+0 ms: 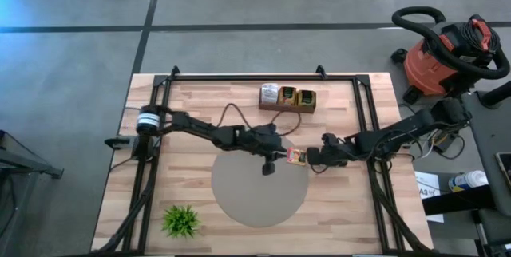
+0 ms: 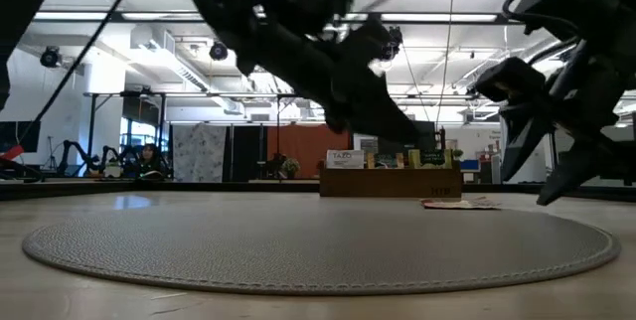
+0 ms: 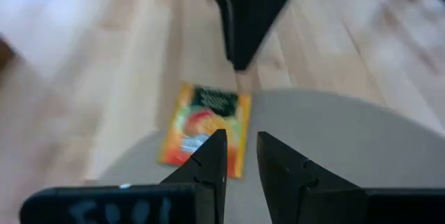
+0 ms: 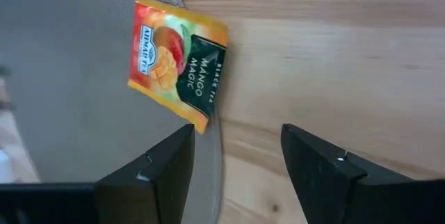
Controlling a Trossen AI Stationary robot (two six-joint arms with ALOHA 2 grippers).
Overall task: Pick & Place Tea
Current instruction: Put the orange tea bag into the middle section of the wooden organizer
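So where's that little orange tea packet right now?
In the high view the orange tea sachet lies flat near the table's middle, straddling the round grey mat's edge, between the left gripper and right gripper.

Tea sachet (image 1: 295, 158) on mat (image 1: 247, 197) edge, between left pincer (image 1: 281, 158) and right pincer (image 1: 312, 160).

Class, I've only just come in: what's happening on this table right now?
Two robot arms meet over one orange tea sachet, which lies flat across the edge of the round grey mat, partly on the wooden table. The right gripper sits just short of it, jaws half open. The left gripper hangs beside it, jaws slightly apart. Neither holds it.
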